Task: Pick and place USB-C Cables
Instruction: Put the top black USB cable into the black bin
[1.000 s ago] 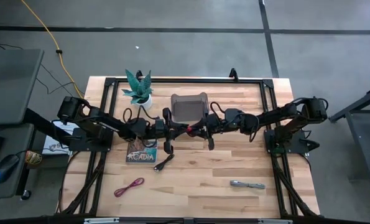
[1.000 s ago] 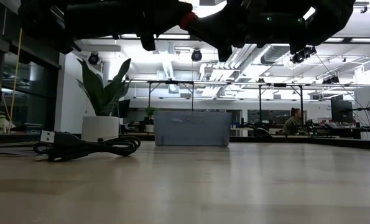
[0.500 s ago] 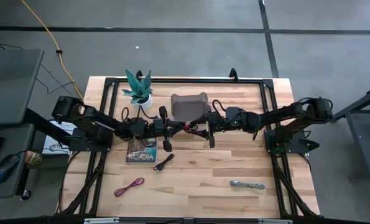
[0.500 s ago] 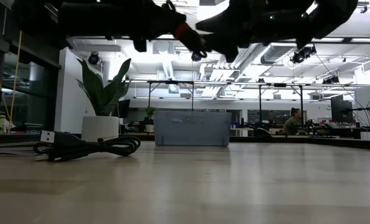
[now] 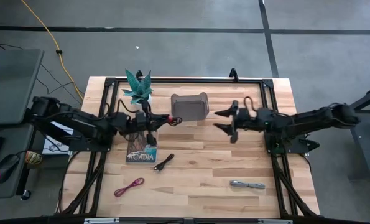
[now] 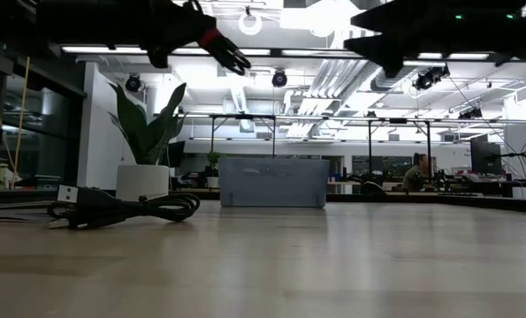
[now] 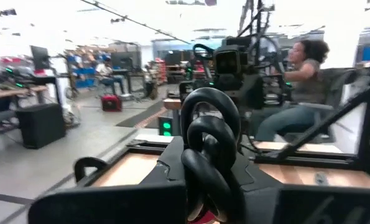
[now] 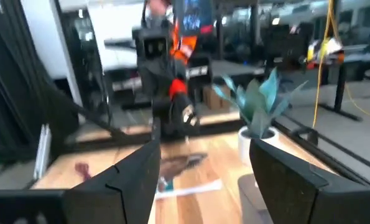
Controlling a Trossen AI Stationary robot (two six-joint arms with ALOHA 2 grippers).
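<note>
My left tool (image 5: pixel 152 126) gripped the red-and-black cable (image 6: pixel 220 48) above the book (image 5: pixel 141 151); my right tool (image 5: pixel 229 122), jaws apart, hung beside the bin (image 5: pixel 189 106). I judged the cable, pinched at one end, could slip.

You pulled both arms apart from where their tools had met over the middle of the surface, in front of the grey bin (image 5: pixel 189 106). The left tool (image 5: pixel 155 124) drew back toward its own side and ended over the far end of the book (image 5: pixel 141 151), close to the potted plant (image 5: pixel 138 88); a red-and-black cable (image 5: pixel 167 120) went with it, gripped between its fingers. The right tool (image 5: pixel 226 122) backed away to its side, finished well apart from the left one, and came away empty with its fingers spread wide. In the low view, both dark tools shifted outward, leaving open ceiling between them.
</note>
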